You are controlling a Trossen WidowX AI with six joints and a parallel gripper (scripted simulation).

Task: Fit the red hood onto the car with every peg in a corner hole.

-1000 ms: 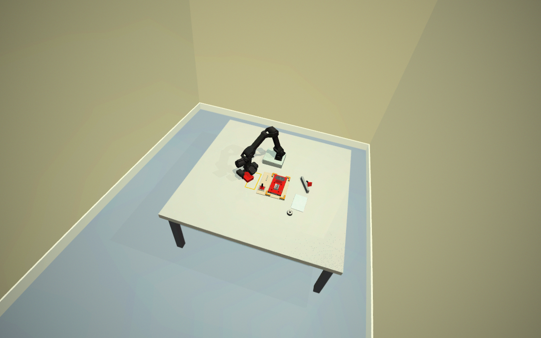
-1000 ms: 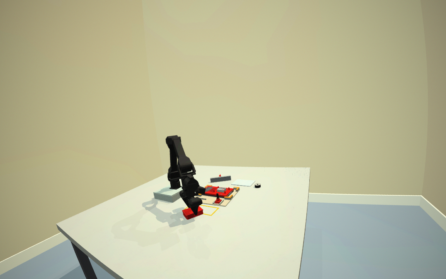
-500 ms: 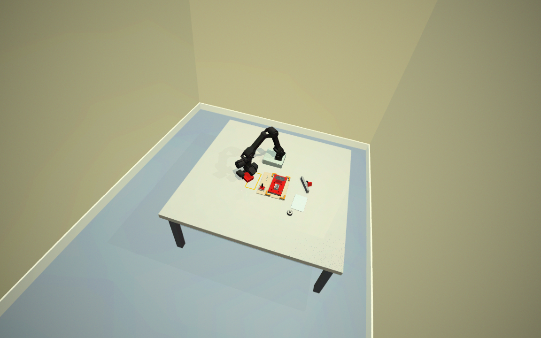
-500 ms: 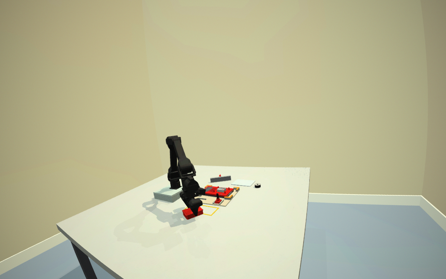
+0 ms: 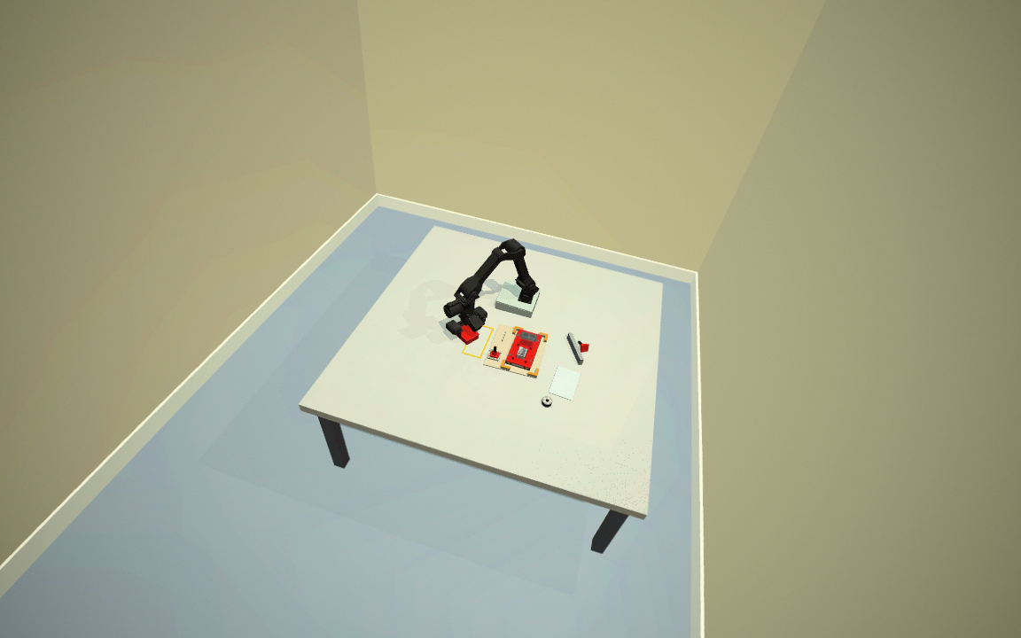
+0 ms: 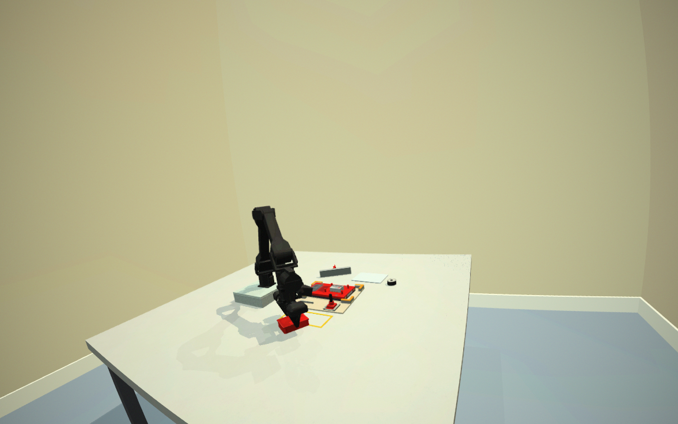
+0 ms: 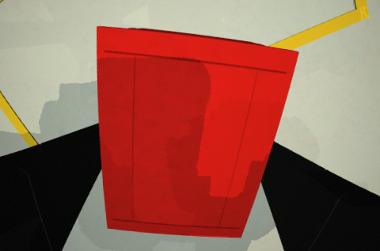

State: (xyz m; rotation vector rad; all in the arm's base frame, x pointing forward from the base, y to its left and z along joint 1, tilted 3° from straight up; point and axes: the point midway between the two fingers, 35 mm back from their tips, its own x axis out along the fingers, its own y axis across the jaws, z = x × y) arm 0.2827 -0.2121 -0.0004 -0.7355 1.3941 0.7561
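Tan walls meet behind a pale table [image 5: 419, 412] [image 6: 384, 358], with a white skirting running along the blue floor [image 5: 261, 555] [image 6: 552, 363]; the work is grouped around the middle of the tabletop, and a broad stretch of bare surface runs from there to the table's edge on the side away from the arm's base block [image 5: 514, 304] [image 6: 249, 298]. The gripper [image 5: 464, 330] [image 6: 293, 320] [image 7: 185, 139] is pinching the red hood [image 5: 468, 336] [image 6: 286, 324] [image 7: 178, 132], one black finger against each long side; the hood's roof faces the wrist camera, its far end reaching past the fingers. The hood is at the yellow outline [image 5: 476, 356] [image 6: 325, 322] [image 7: 328, 27], largely outside it and turned at an angle to its lines; I cannot tell whether its underside touches the table. On the other side of the outline is the jig [image 5: 494, 364] [image 6: 341, 311], its orange corner blocks around the red chassis [image 5: 520, 362] [image 6: 320, 292]; the grey engine block [image 5: 523, 351] [image 6: 336, 287] sits in the deck, which is open above. A small red piece with a black upright [image 5: 494, 354] [image 6: 331, 304] stands on the jig's near side, between outline and chassis; beyond the chassis are a grey bar [image 5: 574, 348] [image 6: 335, 272], a white sheet [image 5: 564, 383] [image 6: 369, 277] and a small black-and-white round object [image 5: 547, 401] [image 6: 391, 282], all well apart from the hood.
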